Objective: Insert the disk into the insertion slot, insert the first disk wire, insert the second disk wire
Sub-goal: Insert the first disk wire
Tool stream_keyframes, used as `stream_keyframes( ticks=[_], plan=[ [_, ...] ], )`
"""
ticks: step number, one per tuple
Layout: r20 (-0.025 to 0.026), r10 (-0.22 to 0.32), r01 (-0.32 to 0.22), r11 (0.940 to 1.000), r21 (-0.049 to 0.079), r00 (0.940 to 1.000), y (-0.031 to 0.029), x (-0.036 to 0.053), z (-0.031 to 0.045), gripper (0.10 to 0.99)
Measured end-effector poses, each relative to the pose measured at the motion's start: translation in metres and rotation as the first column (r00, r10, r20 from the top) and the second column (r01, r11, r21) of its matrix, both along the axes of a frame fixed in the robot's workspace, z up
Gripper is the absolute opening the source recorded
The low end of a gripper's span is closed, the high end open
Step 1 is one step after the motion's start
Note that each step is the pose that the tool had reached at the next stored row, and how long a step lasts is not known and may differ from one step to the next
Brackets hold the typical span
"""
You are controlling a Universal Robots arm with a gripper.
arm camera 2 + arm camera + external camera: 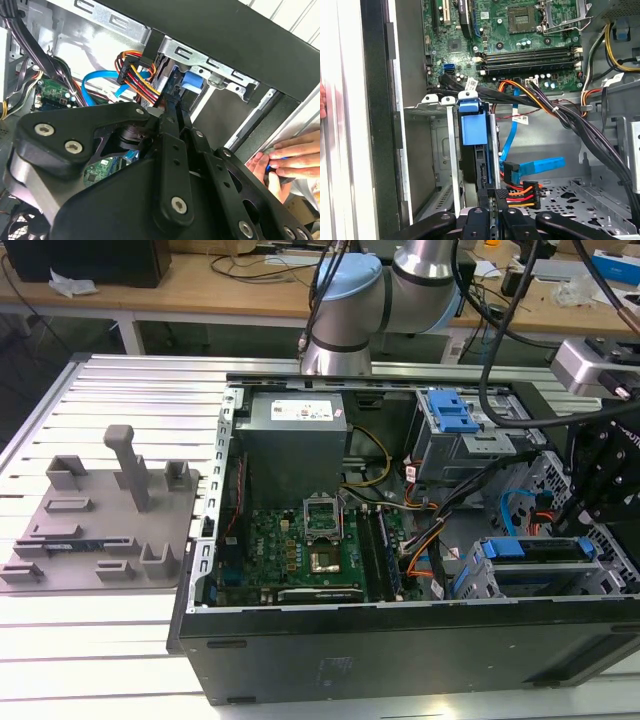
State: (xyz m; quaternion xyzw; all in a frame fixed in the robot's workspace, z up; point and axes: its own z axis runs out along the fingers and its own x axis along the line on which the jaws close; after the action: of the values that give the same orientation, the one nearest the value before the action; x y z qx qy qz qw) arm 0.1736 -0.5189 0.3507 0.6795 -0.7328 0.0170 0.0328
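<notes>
Black gripper (492,199), fingers pressed together with nothing seen between them, at the near end of the disk (472,127). Disk stands inside the insertion slot (451,155), near corner of the case on the exterior view's right. Wire plug (522,192) with red, orange and yellow leads just beside the fingers; blue flat cable (540,165) beyond. Judged risk: the tips snag those leads or knock the plug askew. Farther off, a hand (287,157) rests by the case rim (240,35), a pinch hazard.
</notes>
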Motion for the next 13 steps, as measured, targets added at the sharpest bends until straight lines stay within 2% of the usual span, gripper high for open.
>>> stream_keyframes(
  ticks=[3,7,13],
  plan=[
    [0.0000,-0.003,0.003,1.0000,0.000,1.0000,-0.0003,0.0000,-0.0001,0.165],
    [0.0000,-0.038,0.038,0.9993,0.000,0.9993,-0.0013,0.0001,-0.0003,0.165],
    [-0.0001,-0.029,0.029,0.9996,0.000,0.9996,-0.0014,0.0001,-0.0004,0.165]
  ],
)
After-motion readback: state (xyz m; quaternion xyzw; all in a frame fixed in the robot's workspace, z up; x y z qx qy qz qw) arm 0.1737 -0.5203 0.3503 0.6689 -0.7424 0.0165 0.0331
